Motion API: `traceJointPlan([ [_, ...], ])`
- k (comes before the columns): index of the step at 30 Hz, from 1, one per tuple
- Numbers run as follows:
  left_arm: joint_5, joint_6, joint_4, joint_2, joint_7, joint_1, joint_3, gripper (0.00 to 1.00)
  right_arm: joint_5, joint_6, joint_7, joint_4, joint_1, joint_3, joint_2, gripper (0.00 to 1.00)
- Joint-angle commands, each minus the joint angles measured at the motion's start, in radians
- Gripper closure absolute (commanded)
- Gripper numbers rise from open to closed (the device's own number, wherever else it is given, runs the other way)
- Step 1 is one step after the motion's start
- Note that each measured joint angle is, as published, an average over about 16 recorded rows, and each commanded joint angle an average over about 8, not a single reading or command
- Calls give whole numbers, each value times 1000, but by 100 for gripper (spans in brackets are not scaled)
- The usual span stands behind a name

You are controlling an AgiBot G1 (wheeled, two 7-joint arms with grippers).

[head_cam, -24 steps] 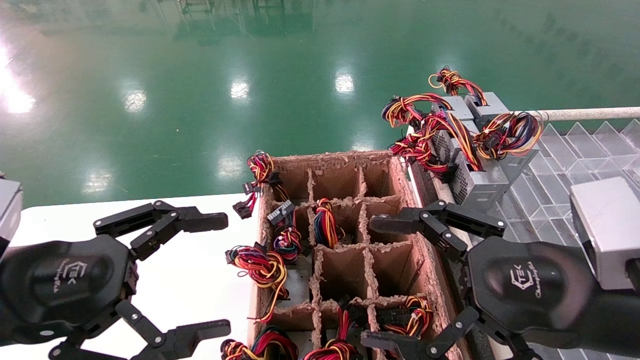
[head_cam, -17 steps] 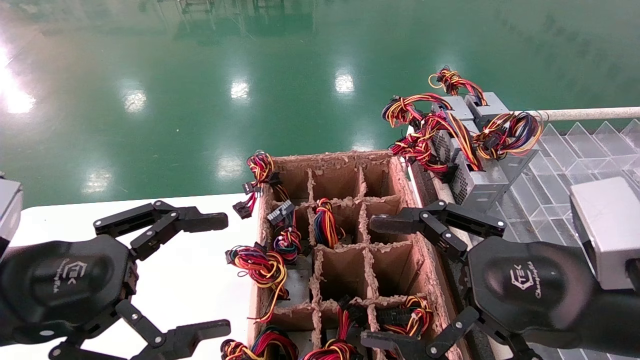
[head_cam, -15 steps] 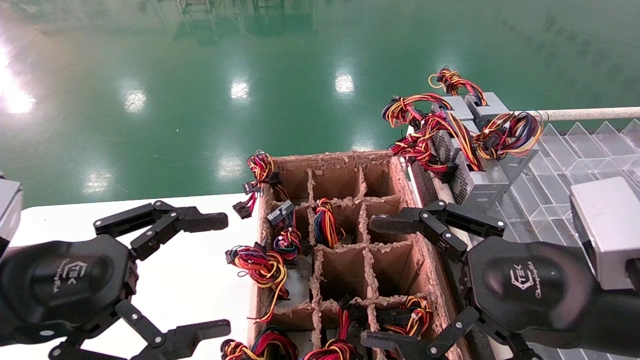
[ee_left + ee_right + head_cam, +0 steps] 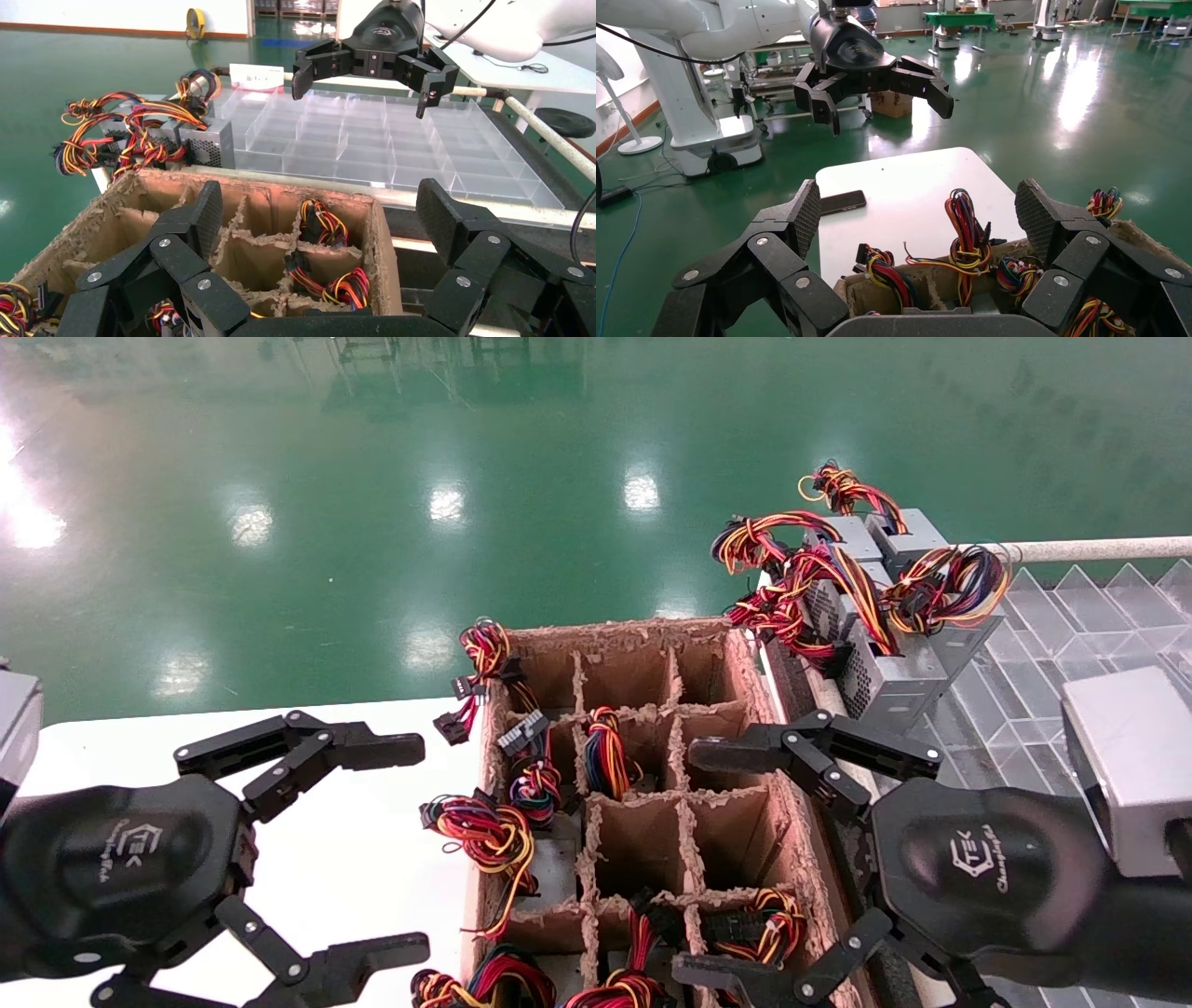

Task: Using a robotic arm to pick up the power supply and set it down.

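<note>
The far cells of the cardboard divider box lay open from above, as did the bare middle cells. Wire bundles crowded its left column and near row, spilling over the rim. To the left, the white surface offered room. Right of the box, power supplies with tangled cables blocked the clear tray's far left corner.

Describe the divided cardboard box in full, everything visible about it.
The cardboard box is brown, open-topped and split by cardboard dividers into a grid of cells. Its edges look frayed and crumbly. It stands between the white table and the clear plastic tray. Several cells hold bundles of red, yellow and black wires; some spill over its left wall. Others appear empty. Neither gripper touches it.
</note>
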Motion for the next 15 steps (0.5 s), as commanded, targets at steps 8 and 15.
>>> traceJointPlan([
  [8, 0, 0, 0, 0, 0, 0, 0, 39, 0, 0, 0, 0, 0, 0, 0, 0],
  [15, 0, 0, 0, 0, 0, 0, 0, 100, -6, 5, -5, -7, 0, -1, -3, 0],
])
